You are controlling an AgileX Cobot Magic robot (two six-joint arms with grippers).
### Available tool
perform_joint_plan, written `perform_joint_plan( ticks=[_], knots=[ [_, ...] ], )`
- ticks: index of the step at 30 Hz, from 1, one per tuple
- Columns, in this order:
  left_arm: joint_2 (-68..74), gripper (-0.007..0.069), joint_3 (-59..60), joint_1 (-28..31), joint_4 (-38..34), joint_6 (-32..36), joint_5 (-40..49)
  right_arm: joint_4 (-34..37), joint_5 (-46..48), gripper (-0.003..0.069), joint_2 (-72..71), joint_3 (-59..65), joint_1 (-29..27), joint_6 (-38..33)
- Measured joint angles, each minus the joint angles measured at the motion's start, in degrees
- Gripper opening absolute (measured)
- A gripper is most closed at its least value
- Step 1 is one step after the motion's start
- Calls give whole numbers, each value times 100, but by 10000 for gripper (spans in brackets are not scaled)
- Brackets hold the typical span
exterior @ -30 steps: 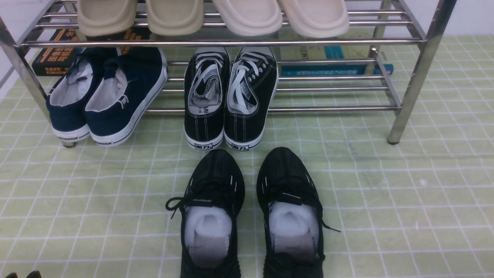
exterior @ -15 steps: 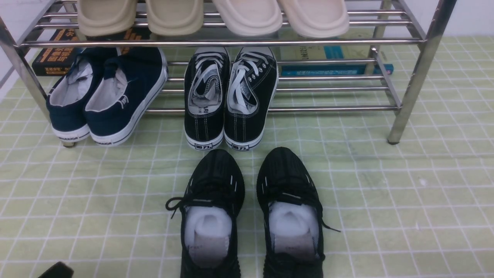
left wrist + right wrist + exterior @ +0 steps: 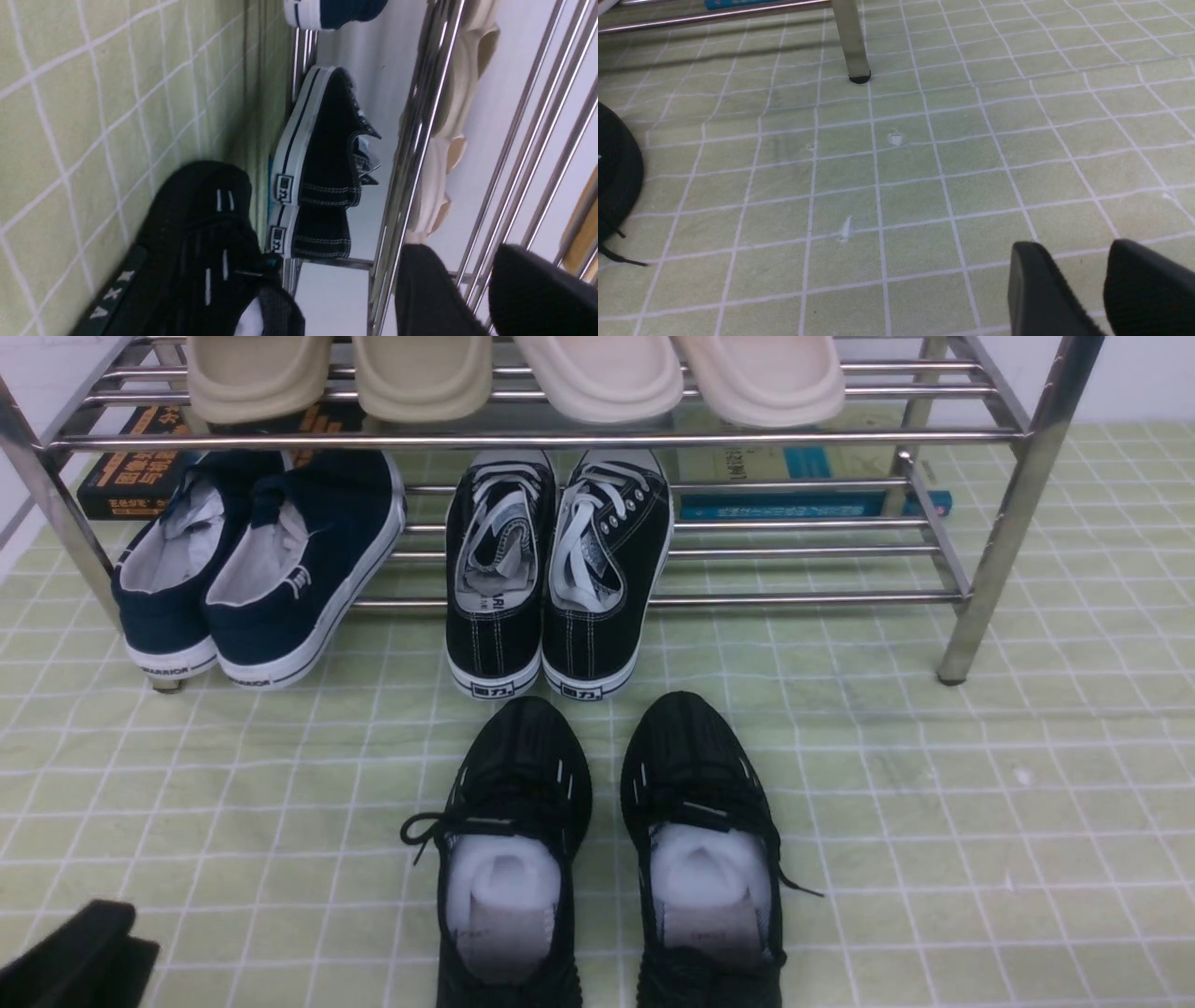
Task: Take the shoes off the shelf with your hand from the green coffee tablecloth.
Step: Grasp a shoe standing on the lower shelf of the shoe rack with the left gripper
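Observation:
The shoes (image 3: 557,569), black canvas sneakers with white laces, sit heels toward me on the lower tier of the chrome shelf (image 3: 990,551), on the green checked tablecloth (image 3: 934,803). They also show in the left wrist view (image 3: 322,186). My left gripper (image 3: 117,933) shows at the bottom left corner of the front view, far from the shoes. In its wrist view the left gripper (image 3: 472,261) is open and empty. My right gripper (image 3: 1073,252) is open and empty well above bare cloth, and is out of the front view.
All-black knit sneakers (image 3: 607,859) stand on the cloth in front of the canvas pair. Navy slip-ons (image 3: 252,569) sit on the lower tier at the left. Beige slippers (image 3: 513,373) lie on the upper tier. Books (image 3: 803,495) lie behind the rack. A rack leg (image 3: 852,42) stands beyond the right gripper.
My left gripper has come further into the front view's bottom left corner, rising and moving forward. The shoes and the rack have not moved.

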Motion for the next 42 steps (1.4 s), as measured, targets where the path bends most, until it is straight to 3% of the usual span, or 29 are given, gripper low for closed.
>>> perform_joint_plan(
  ticks=[8,14,16,17,19,22,25,29,31,36,39,42],
  knots=[
    [0,241,0,0,-89,31,-757,0,0,237,0,0,0,0],
    [0,202,0,0,-64,836,-709,0,0,237,0,0,0,0],
    [0,130,-162,0,4,1281,-396,0,0,237,0,0,0,0],
    [0,130,-162,0,9,1320,-370,0,0,237,0,0,0,0],
    [84,30,-665,0,180,1881,-48,0,0,237,0,0,0,0],
    [567,1,-1204,0,532,2469,223,0,0,237,0,0,0,0],
    [1451,1,-1923,0,1071,2812,809,0,0,237,0,0,0,0],
    [3192,1,-3497,0,2411,2917,2694,0,0,237,0,0,0,0],
    [4479,1,-4687,-4,3415,2998,3983,0,0,237,0,0,0,0],
    [6468,1,-6547,-4,5180,3060,5435,0,0,237,0,0,0,0],
    [7387,4,-7474,-54,5467,2927,6064,0,0,237,0,0,0,0],
    [7789,9,-7801,-273,5423,2887,6154,0,0,237,0,0,0,0]
  ],
)
